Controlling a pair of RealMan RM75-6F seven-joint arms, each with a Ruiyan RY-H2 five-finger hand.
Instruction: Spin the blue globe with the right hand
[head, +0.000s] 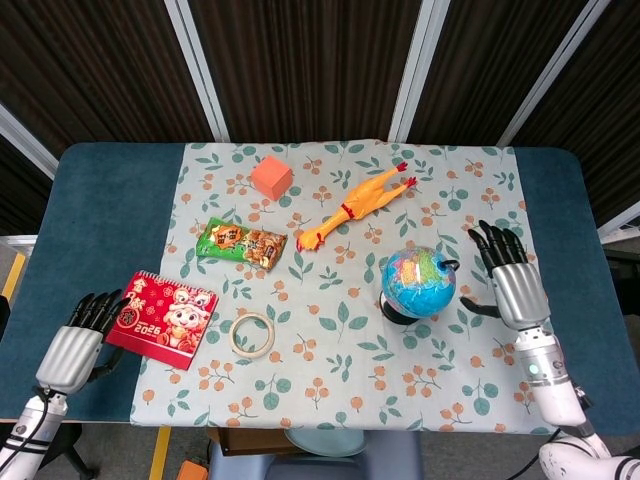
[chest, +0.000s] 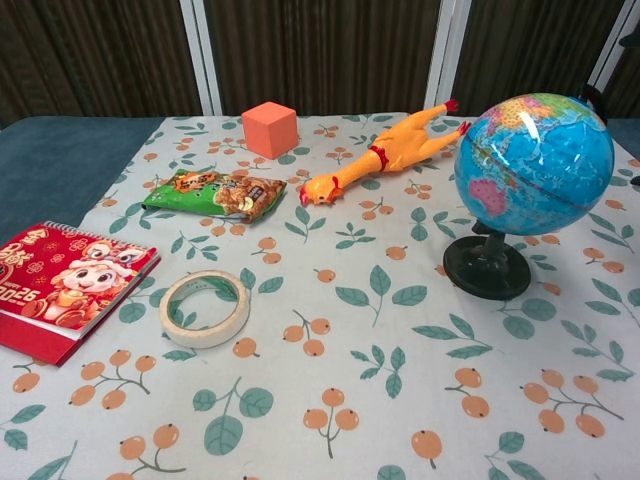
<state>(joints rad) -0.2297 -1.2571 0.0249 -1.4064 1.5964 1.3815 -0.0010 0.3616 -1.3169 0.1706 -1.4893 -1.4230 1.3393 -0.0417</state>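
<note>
One floral tablecloth (head: 350, 340) on blue table (head: 110, 210) | dark slatted wall (head: 300, 60) | right hand (head: 515, 285) spread, empty

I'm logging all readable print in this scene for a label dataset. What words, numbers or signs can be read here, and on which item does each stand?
"2025": on the red calendar, at its left edge in the chest view; also legible in the head view.
Red calendar, large gold characters at the top: too stylised and cut off to read.
Green snack packet: print too small and blurred to read.
Blue globe: map labels too small to read.
Nothing else bears text.
</note>
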